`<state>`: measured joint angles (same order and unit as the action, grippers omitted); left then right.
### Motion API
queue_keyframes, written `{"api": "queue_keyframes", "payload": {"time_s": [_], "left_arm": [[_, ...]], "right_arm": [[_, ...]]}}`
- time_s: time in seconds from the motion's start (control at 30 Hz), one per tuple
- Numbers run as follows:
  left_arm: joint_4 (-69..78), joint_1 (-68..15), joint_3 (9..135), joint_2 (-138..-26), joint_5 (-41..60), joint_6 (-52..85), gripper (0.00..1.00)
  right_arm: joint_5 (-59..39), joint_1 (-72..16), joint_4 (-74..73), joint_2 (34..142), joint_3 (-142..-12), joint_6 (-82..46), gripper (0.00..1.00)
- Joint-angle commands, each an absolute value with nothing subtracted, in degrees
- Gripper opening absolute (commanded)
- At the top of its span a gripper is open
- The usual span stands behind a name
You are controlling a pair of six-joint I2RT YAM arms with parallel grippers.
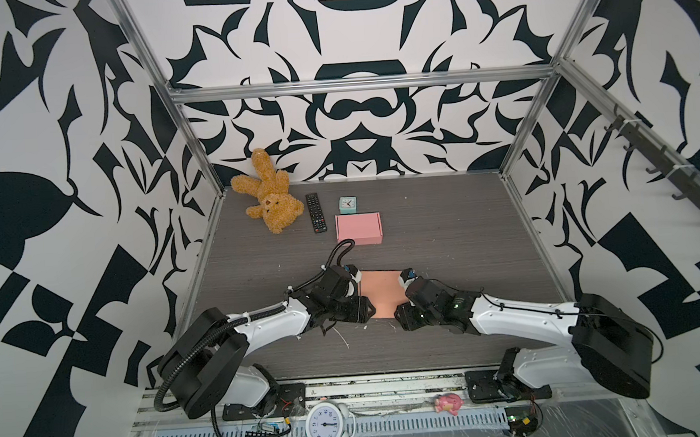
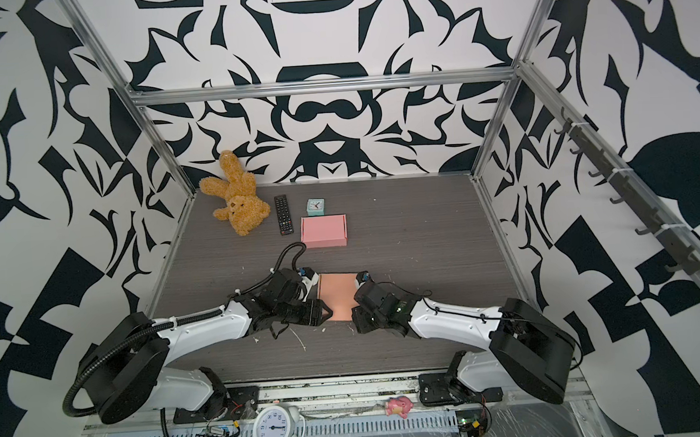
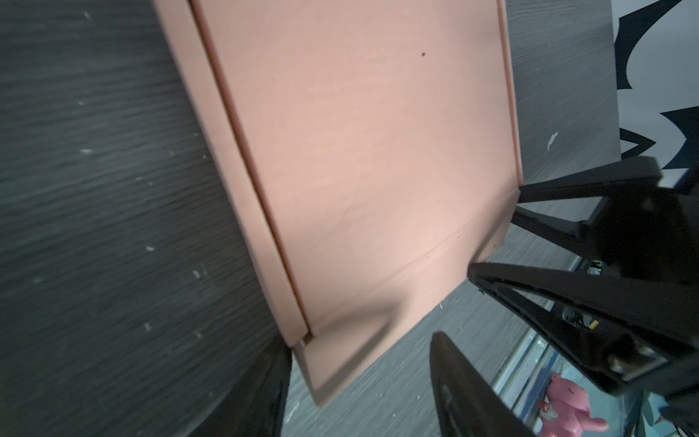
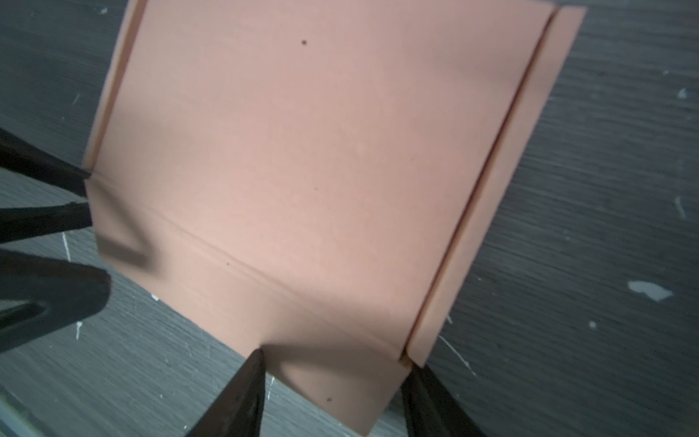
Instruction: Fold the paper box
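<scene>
The paper box point(image 1: 380, 292) lies flat on the table point(image 1: 445, 238), near its front middle, between the two arms; its near flap point(image 4: 302, 329) is marked off by a crease point(image 4: 230, 263), and both grippers are set at that flap's ends, likely so that it rises evenly along the crease rather than twisting. The left gripper point(image 3: 359, 352) has its jaws apart astride one corner; the right gripper point(image 4: 336, 358) likewise, one fingertip point(image 4: 257, 363) touching the edge; neither visibly clamps the card. A finished pink box point(image 1: 359, 228) sits well behind, out of the way.
</scene>
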<state>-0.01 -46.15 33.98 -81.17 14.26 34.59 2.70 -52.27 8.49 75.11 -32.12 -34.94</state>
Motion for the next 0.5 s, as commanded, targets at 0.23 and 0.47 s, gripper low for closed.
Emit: {"api": "queue_keyframes", "payload": {"time_s": [0.23, 0.47], "left_arm": [[0.8, -46.4, 33.9, -82.1, 14.5, 34.9, 0.58], [-2.7, -46.3, 34.7, -79.9, 12.8, 33.2, 0.59]], "right_arm": [[4.3, -52.6, 7.5, 76.9, -33.2, -34.3, 0.52], [4.8, -52.6, 7.7, 75.9, -33.3, -34.2, 0.52]]}}
